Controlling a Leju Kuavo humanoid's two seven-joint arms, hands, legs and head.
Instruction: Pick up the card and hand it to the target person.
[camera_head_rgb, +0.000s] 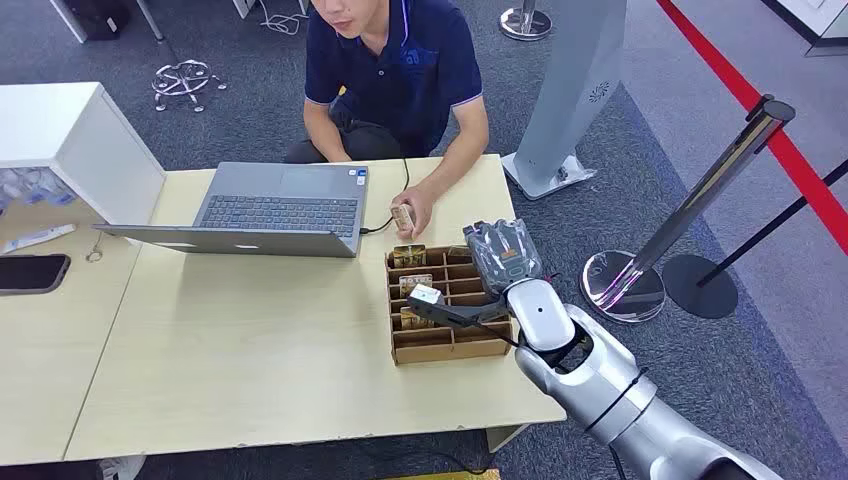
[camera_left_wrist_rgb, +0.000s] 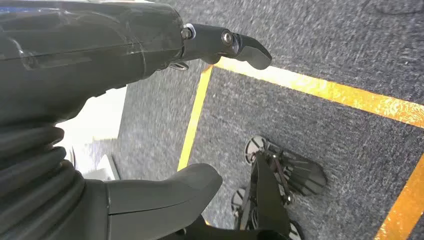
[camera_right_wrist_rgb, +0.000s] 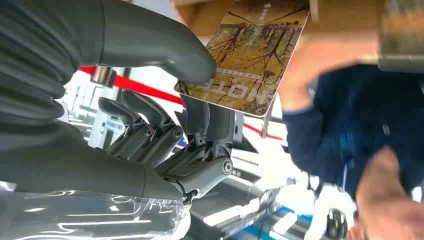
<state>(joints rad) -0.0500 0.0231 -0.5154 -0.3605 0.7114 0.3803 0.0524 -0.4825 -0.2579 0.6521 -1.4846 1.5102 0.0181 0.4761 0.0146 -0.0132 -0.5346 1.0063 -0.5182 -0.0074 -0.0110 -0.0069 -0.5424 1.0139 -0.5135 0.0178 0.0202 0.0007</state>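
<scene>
Pinching one corner of a thin rectangular card printed with yellow autumn trees (camera_right_wrist_rgb: 247, 55), the robot's right hand (camera_right_wrist_rgb: 165, 125) has its thick grey thumb (camera_right_wrist_rgb: 165, 47) pressed on the printed face while a dark finger backs it from beneath; the other fingers lie curled and apart from the card. In the head view the right hand (camera_head_rgb: 500, 262) sits just above the brown cardboard box with divided slots (camera_head_rgb: 445, 340), the card (camera_head_rgb: 424, 295) jutting out from it over the slots. I judge the card light, stiff and glossy, so likely to slip or pivot under a corner grip; a hold further in from the edge would be steadier. Beyond the hand, the person in a dark blue polo shirt (camera_head_rgb: 400, 60) sits across the pale wooden table (camera_head_rgb: 250, 340), one hand near the box. Hanging over grey carpet, the left hand (camera_left_wrist_rgb: 150, 60) is empty, fingers apart.
</scene>
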